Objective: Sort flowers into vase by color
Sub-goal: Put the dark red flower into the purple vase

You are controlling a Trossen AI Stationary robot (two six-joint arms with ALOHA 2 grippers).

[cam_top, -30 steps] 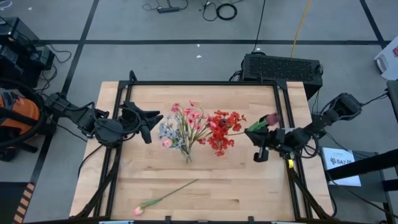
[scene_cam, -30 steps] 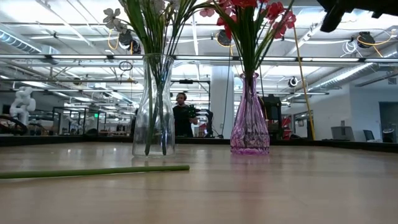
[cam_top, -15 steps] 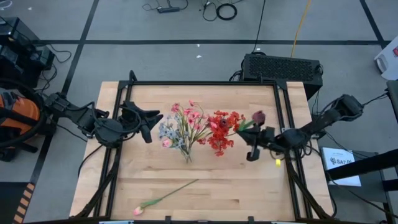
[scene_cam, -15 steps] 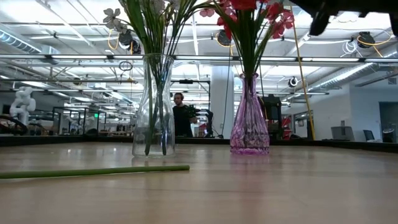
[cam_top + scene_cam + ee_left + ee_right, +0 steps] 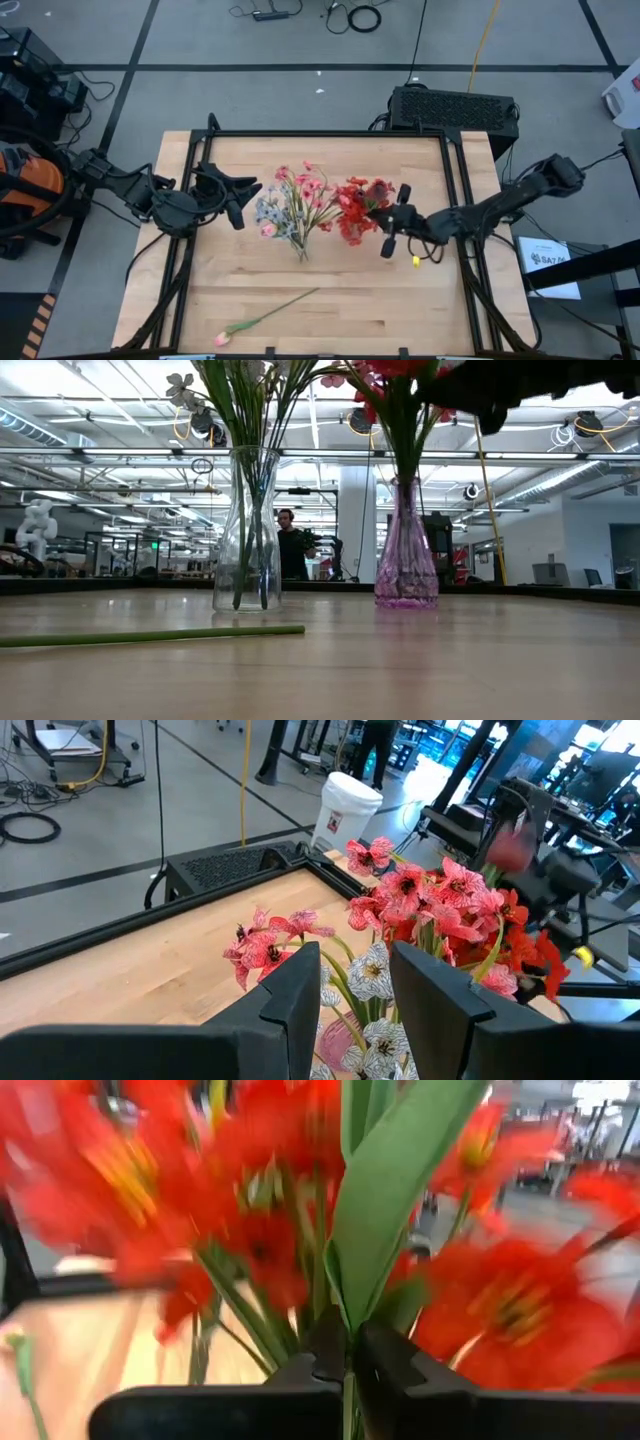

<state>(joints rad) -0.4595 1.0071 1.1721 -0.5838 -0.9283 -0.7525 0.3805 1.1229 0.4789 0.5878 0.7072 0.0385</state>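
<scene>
A clear vase (image 5: 248,530) holds pink and pale white-blue flowers (image 5: 292,208). A purple vase (image 5: 405,550) holds red flowers (image 5: 352,212). My right gripper (image 5: 390,216) is level at the red bunch's right side, shut on a green stem with a dark red bloom (image 5: 381,188) that sits among the red blooms. My left gripper (image 5: 355,1005) hovers open left of the clear vase, with nothing between its fingers. One pink-tipped flower (image 5: 265,317) lies flat on the table near the front edge. My right gripper pinches the flower's green stem (image 5: 347,1378) between its two fingers, just under a broad leaf (image 5: 385,1190). The fingers come level from the table's right and lie across the stem. The flower is lifted clear of the table, its stem upright in the hold.
The wooden table (image 5: 400,300) has bare room in front of and to the right of the vases. A black case (image 5: 455,108) stands behind the far right edge. A person (image 5: 290,545) stands far off in the room.
My right gripper has gone toward the table's left, carrying the flower from the right side up to the red bunch, and has tipped to level. The bloom now sits among the red blooms.
</scene>
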